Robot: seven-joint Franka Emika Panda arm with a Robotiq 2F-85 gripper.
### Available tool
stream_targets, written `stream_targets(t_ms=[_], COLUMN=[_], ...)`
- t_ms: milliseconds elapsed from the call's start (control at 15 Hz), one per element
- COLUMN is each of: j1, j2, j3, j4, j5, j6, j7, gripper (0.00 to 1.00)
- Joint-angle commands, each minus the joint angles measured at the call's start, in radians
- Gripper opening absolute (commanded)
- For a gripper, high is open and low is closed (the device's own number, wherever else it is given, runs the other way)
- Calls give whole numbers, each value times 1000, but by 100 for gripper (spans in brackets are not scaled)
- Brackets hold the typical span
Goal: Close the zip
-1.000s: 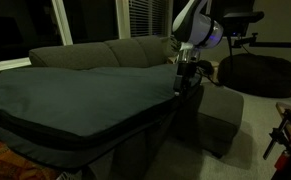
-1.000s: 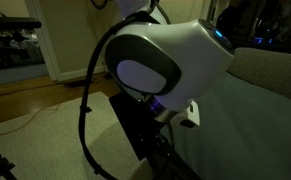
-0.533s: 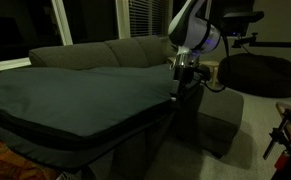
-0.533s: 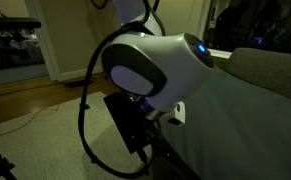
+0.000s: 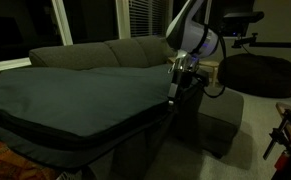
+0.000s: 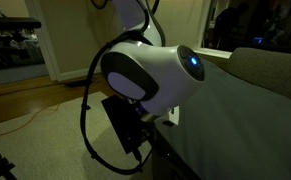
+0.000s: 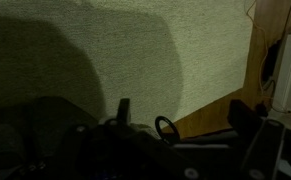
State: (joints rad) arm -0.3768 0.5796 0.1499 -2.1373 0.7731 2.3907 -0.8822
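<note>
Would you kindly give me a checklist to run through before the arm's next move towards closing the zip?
1. Pincer open and empty: ok.
2. Pincer at the corner of the fabric case: ok, in an exterior view.
3. How far the zip stands open: cannot tell, too dark.
4. Small ring in the wrist view is the zip pull: cannot tell.
5. Ring gripped: not ok.

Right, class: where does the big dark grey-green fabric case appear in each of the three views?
In an exterior view: the fabric case fills the left and centre.
In an exterior view: it lies at lower right, behind the arm.
Wrist view: the carpet, not the case, fills most of the picture.
Shared landmark: the arm's white housing at the case's edge, in both exterior views only.
</note>
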Motion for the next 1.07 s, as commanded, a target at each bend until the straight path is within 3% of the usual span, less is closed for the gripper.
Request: stream_targets(t_ms=[0,1000], j1=[17,67], j2=[23,174], j3=[-11,-35], j4=[21,128], j5=[72,200], j6=[-7,12], j7=[-54,-143], gripper=[100,100])
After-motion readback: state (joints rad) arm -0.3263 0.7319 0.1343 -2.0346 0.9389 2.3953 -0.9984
